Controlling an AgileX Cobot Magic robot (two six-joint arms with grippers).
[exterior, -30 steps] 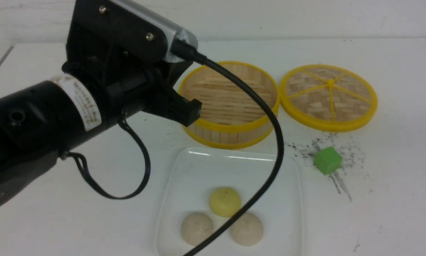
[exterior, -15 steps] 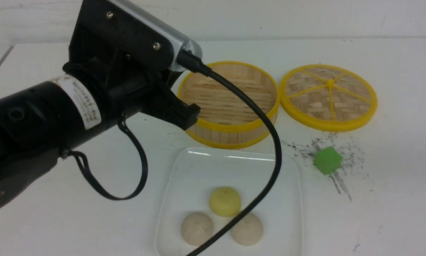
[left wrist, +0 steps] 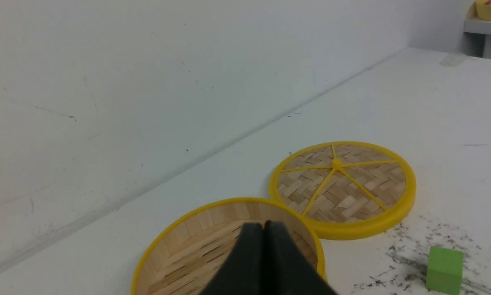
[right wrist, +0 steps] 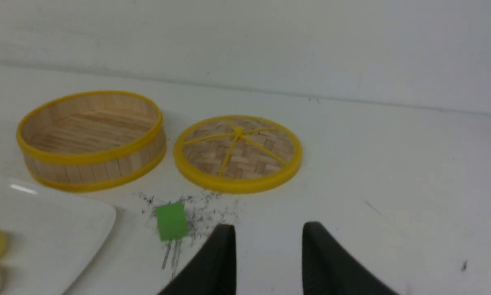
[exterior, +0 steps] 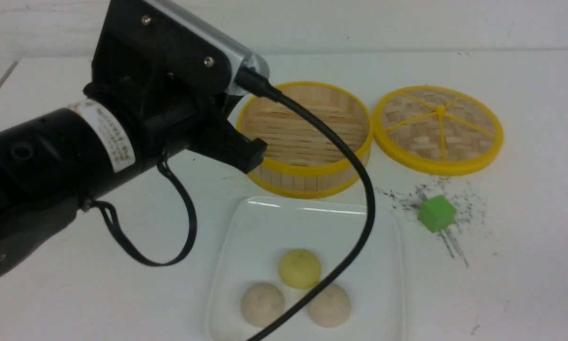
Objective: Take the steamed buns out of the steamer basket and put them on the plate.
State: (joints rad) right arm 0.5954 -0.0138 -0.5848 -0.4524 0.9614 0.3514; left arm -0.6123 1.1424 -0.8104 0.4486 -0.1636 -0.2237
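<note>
The only writing in sight is on a white sticker wrapped round the left arm's black wrist. It carries lines of small print, too blurred to read. A silver plate with screw heads sits on the wrist housing above it, and a thick black cable plugs in there and loops down across the white plate of buns.

The three steamed buns lie on the white plate, grouped toward its near edge. The yellow one is farthest back and the two beige ones sit side by side in front of it. They are matte, smooth little domes. The plate is glossy white, square with rounded corners and a raised rim that catches streaks of light.

Just behind it stands the steamer basket, a round wall of upright bamboo slats bound by yellow rims, its slatted floor in plain view. Beside it on the right lies the flat lid, woven bamboo with a yellow ring and yellow spokes meeting at a hub. A green cube rests nearer, among black scuffs on the white bench.

The left hand hangs at the basket's left rim, its black fingers pressed together with nothing between them. The right hand is high over the bench, its two tapered fingers parted around bare air, gripping nothing.
</note>
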